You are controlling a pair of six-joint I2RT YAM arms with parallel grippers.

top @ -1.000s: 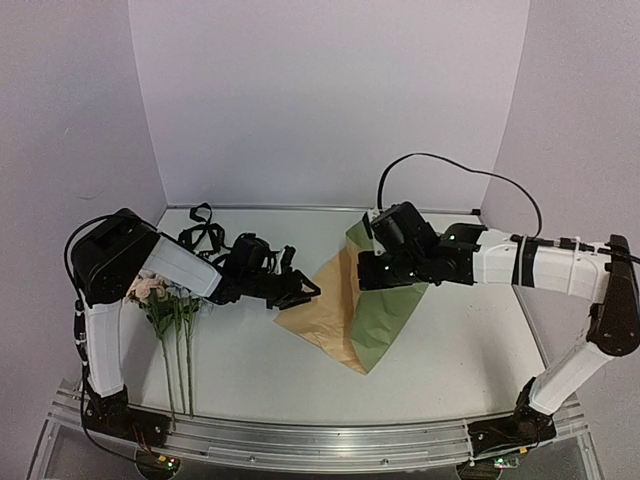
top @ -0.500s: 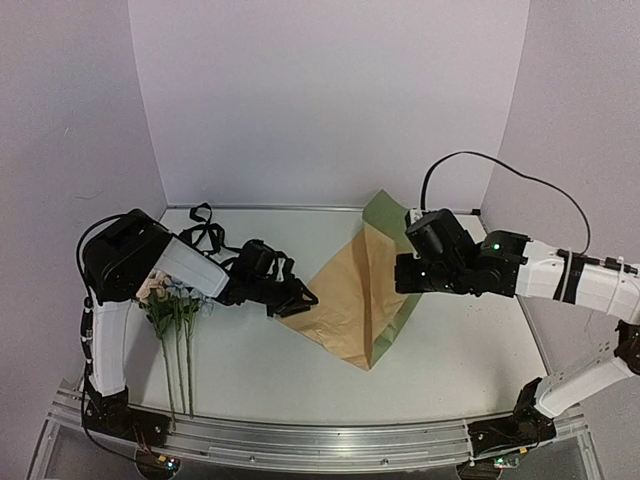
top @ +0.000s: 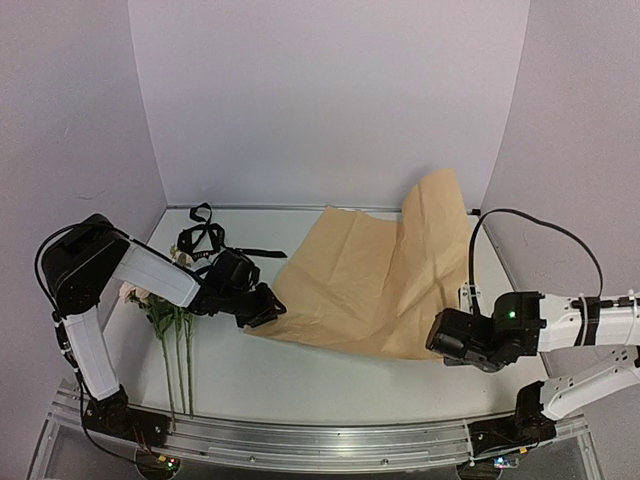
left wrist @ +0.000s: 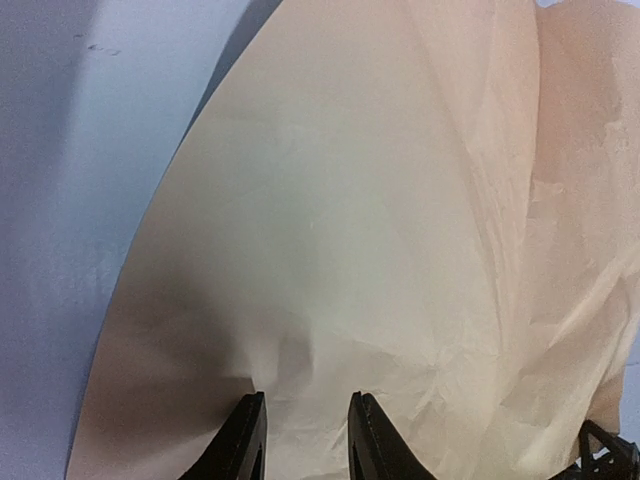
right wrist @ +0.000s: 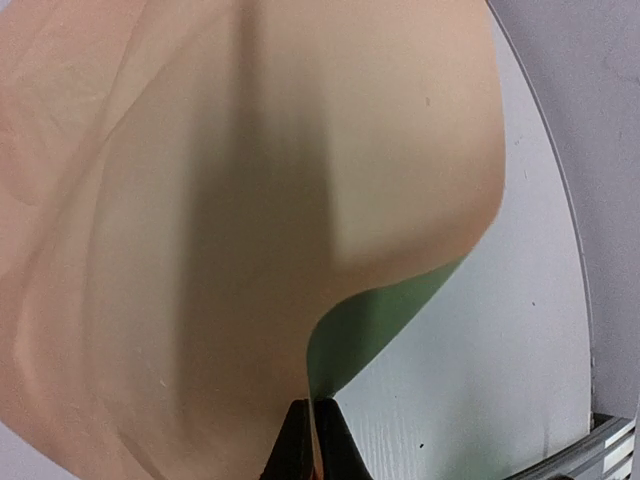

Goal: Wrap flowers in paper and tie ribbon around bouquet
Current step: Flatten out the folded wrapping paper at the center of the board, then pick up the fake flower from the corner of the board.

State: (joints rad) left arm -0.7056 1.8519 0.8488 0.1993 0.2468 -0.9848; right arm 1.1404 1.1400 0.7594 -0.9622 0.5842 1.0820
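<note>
Fingers of the right gripper [right wrist: 311, 412] are clenched on the edge of the paper [right wrist: 200, 200], low in the middle of the right wrist view. Just above the pinch the sheet curls over and shows its green side; the rest faces the camera tan. In the top view this gripper [top: 440, 345] sits at the lower right, at the sheet's near right corner.

Fingers of the left gripper [left wrist: 305, 400] stand a little apart at the bottom of the left wrist view, with tan paper [left wrist: 350, 250] filling the gap and most of the frame. Whether they touch the sheet cannot be told. In the top view this gripper [top: 268, 308] is at the sheet's left corner, left of centre.

The paper [top: 370, 280] lies spread tan side up across the middle of the table [top: 330, 385]. Its right part rises upright in the upper right, against the back wall.

The flowers [top: 152, 298] lie at the left edge, partly under the left arm [top: 150, 275], with stems running toward the bottom of the frame. The ribbon [top: 205, 237] lies in a loose tangle at the upper left of the table, apart from the paper.
</note>
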